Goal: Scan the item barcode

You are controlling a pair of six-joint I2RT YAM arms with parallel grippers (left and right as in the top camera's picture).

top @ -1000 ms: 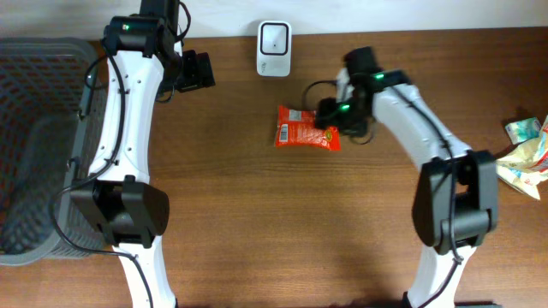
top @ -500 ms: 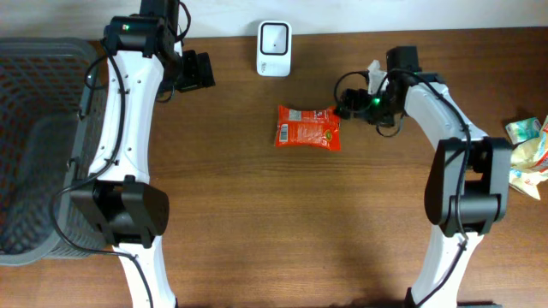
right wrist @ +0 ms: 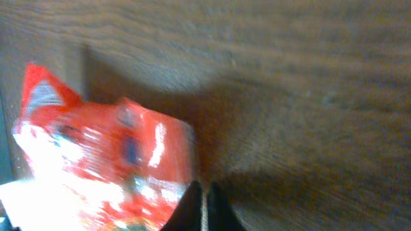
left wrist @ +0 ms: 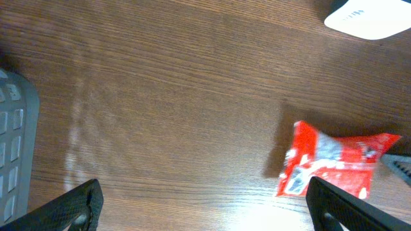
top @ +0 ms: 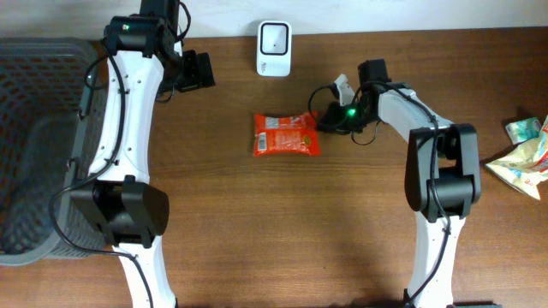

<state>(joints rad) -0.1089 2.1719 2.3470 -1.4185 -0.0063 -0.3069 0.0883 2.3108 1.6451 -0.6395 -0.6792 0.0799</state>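
Red and glossy, the packet (top: 286,135) lies flat on the brown wood surface (top: 257,222). It is near the middle, below the white scanner (top: 273,37) at the far edge and apart from it.

The right fingers (top: 329,120) are shut and sit low over the wood at the packet's right end. In the right wrist view the two tips (right wrist: 203,206) stand pressed together just beside the packet's edge. That view is blurred, so I cannot tell whether they pinch the foil or only touch it.

The left fingers (top: 197,72) are spread wide and hold nothing. They hang near the far edge, left of the scanner and well apart from the packet. In the left wrist view one fingertip (left wrist: 80,202) shows at the bottom left and the other at the bottom right, with the packet just above the right one.

A grey mesh basket (top: 34,145) stands at the left edge. Crumpled wrappers (top: 524,154) lie at the right edge.
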